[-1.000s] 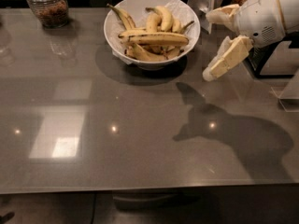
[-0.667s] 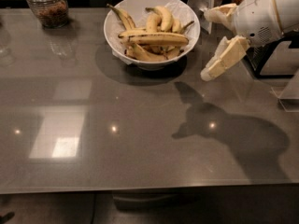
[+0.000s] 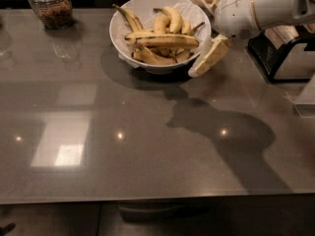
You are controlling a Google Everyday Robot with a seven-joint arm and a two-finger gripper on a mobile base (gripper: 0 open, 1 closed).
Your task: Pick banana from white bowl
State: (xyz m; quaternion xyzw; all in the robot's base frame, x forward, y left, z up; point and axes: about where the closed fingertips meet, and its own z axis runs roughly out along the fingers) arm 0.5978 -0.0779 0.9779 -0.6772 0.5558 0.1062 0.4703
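White bowl (image 3: 119, 42), one, deep and round, sits at the far middle of the surface (image 3: 147, 151). Grey-brown glossy top, one slab.

Bananas in the bowl: at least six; the heap overlaps, so an exact count is not possible.
- The banana (image 3: 162, 41), longest and nearly straight, lies crosswise on top of the heap, thin dark streaks along its ridge, stretching from the left part of the bowl towards the right rim.
- Three or so shorter curved yellow ones behind it, on the far side.
- One darker, brown-spotted curved one at the far left rim.
- More pieces tucked beneath, on the near side.

One pincer (image 3: 194, 35), cream-coloured fingers on a white arm that enters from the right. Fingers spread wide apart, gripping nothing: one over the bowl's far right rim, the other well above the table, by the bowl's near right rim. Contact with the bowl: cannot tell.

One glass jar (image 3: 49, 5), dark brown contents, far left corner. One black appliance (image 3: 283, 53) at the right edge. The arm's shadow falls on the surface, near the bowl.
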